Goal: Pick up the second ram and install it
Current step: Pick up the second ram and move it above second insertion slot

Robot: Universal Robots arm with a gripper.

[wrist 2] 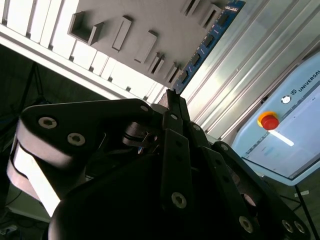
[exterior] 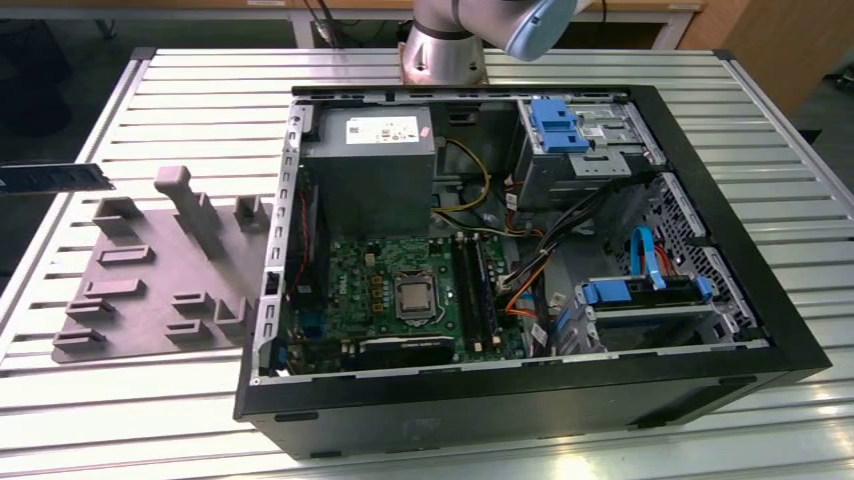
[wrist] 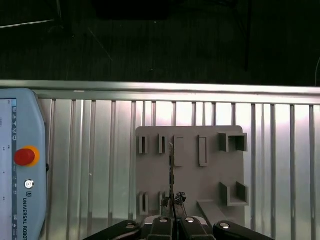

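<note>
Nearest the camera on the slatted worktop [exterior: 134, 420], an opened computer case [exterior: 534, 400] is being shown on its side. Its green motherboard [exterior: 350, 275] is being exposed, with the long black memory slots [exterior: 470, 285] running near to far. Whether a first stick is already seated there cannot be told.

At the exterior view's left of the case, a grey fixture plate [exterior: 147, 260] with upright posts is being shown flat on the worktop. Farther back, at the exterior view's far left edge, the second ram [exterior: 54, 178] is being held in the air above the plate's far left corner, apart from it.

In both wrist views the stick is being pinched near its middle by the claw [wrist: 172, 206], its fingers being pressed together on the board. The pick-up is judged done. The move to the case and the seating in a slot are judged not yet done.

The ram is being carried on its long edge and roughly level. Its long axis is being aligned with the worktop's slats, and one free end is being pointed to the exterior view's right, towards plate and case. At the worktop's far edge, the arm's base [exterior: 447, 50] is being glimpsed.
</note>
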